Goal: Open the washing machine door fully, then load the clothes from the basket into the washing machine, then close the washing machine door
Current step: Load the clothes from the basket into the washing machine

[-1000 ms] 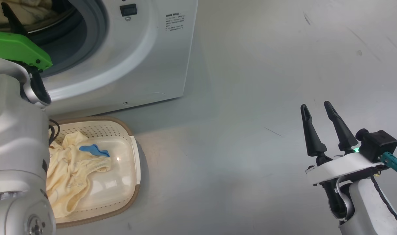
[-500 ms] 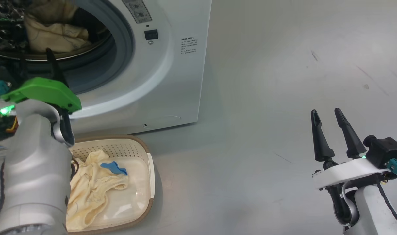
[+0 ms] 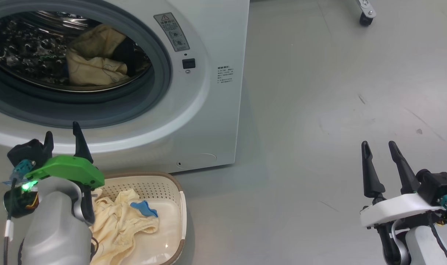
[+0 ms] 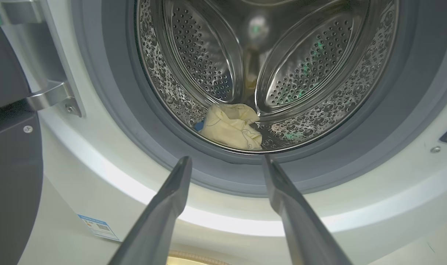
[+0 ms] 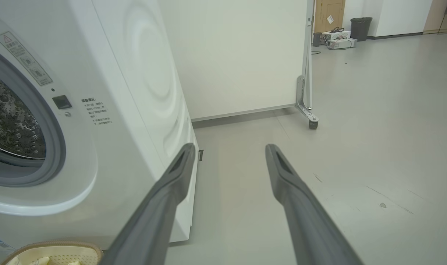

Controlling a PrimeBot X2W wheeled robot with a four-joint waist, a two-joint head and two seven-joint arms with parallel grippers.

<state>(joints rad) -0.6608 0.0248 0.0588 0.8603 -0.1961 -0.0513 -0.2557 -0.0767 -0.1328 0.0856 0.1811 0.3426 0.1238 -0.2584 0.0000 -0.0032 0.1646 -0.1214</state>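
Note:
The washing machine (image 3: pixel 194 121) stands with its drum open, and one cream garment (image 3: pixel 92 64) lies inside on the steel drum (image 4: pixel 216 66). In the left wrist view a dark part of the washing machine door (image 4: pixel 10 176) hangs swung open on its metal hinge (image 4: pixel 50 97). The basket (image 3: pixel 177 200) sits on the floor in front of the machine, holding cream clothes (image 3: pixel 116 224) with a blue patch. My left gripper (image 3: pixel 62 130) is open and empty, above the basket's back edge and just below the drum opening. My right gripper (image 3: pixel 378 144) hovers open and empty over the floor, far to the right.
Grey floor (image 3: pixel 319 110) stretches to the machine's right. A white partition (image 5: pixel 245 55) on a caster (image 5: pixel 312 123) stands behind the machine, and a bin (image 5: pixel 359 27) and boxes sit far back. A blue label sticker (image 4: pixel 98 226) marks the machine's lower front.
The head camera has tilted up, so the whole picture slid down. My left gripper has drawn back out of the drum opening, still open. The right arm has risen and turned a little.

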